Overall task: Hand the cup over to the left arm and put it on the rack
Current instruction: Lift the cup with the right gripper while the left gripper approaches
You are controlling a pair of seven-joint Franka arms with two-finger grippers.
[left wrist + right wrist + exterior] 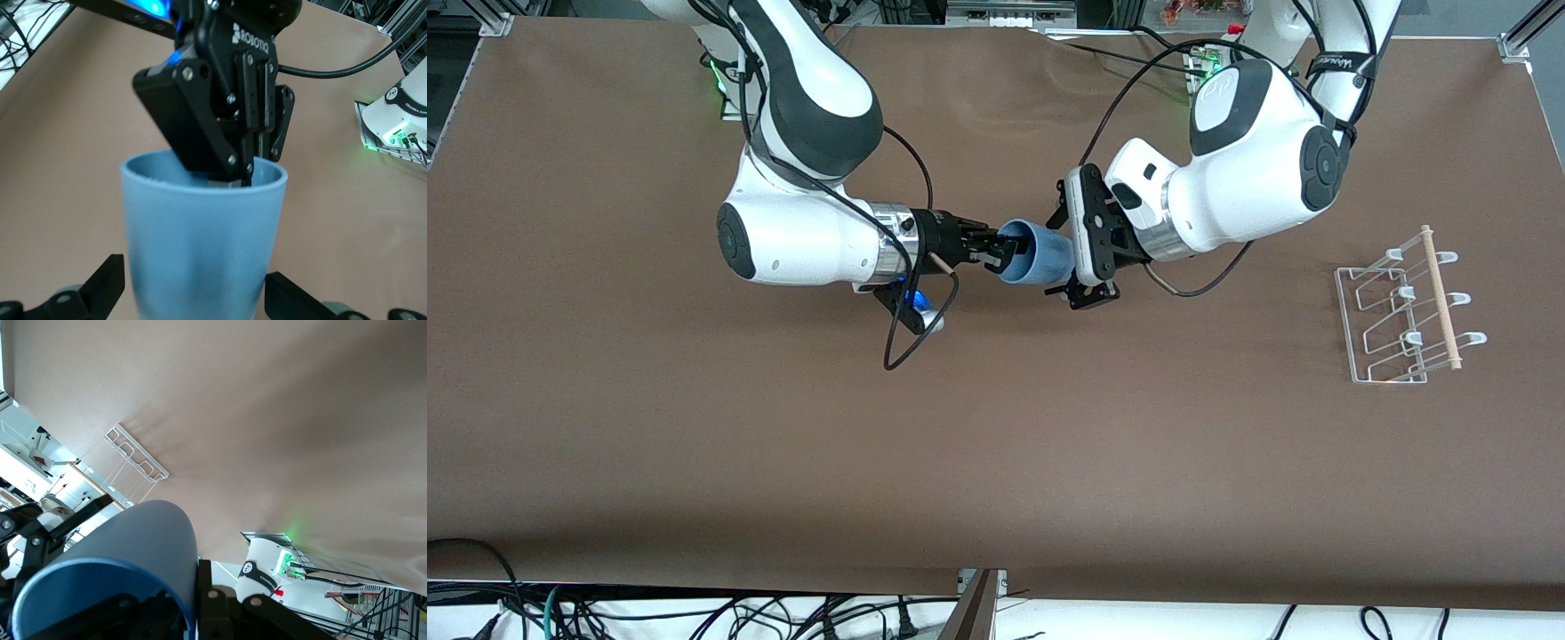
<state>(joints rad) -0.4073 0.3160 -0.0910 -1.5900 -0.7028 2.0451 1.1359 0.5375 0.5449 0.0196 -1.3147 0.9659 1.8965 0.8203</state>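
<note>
The light-blue cup [1040, 253] lies on its side in the air over the middle of the table. My right gripper [996, 253] is shut on its rim, one finger inside and one outside. My left gripper [1061, 256] is open, and its fingers stand on either side of the cup's base with a small gap on each side. In the left wrist view the cup [200, 247] stands between my left gripper's [195, 283] fingers, with the right gripper [233, 170] on the rim. In the right wrist view the right gripper [187, 600] pinches the cup [133, 540]. The white wire rack [1400, 311] stands toward the left arm's end of the table.
The rack also shows in the right wrist view [130, 463]. The brown table [996, 462] spreads around both arms. Black cables hang from both wrists near the cup. Cables lie off the table's edge nearest the front camera.
</note>
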